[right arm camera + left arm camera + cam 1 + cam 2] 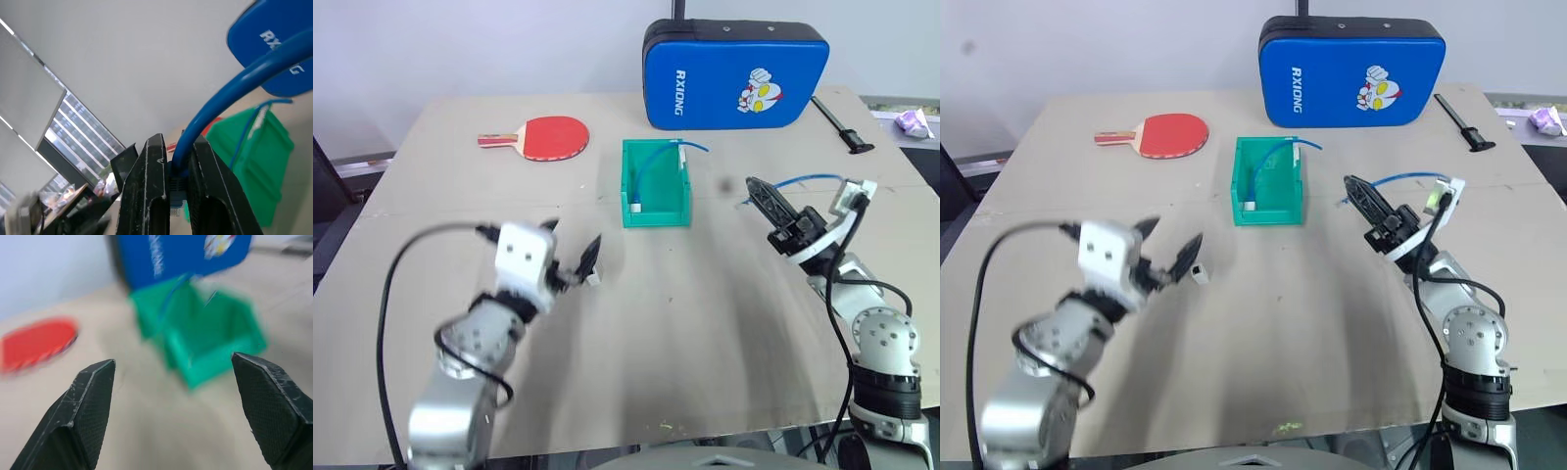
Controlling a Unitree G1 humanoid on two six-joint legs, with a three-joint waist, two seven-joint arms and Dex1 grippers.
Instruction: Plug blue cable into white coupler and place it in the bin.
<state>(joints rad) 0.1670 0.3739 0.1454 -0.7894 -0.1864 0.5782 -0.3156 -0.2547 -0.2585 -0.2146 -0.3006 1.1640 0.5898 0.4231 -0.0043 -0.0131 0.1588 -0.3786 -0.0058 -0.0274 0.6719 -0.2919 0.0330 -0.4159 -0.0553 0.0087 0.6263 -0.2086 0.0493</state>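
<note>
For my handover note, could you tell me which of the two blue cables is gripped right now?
The cable arching from the right gripper, its jaws shut on it. The other cable sits in the green bin, untouched.

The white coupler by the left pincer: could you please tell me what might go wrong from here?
1. The white coupler lies loose on the table beside the open left pincer's fingertip; a nudge could tip it or push it away.
2. The right pincer is shut on the blue cable just behind its plug, so little plug protrudes for mating.
3. The bin already holds another blue cable, which might snag on placing.
</note>
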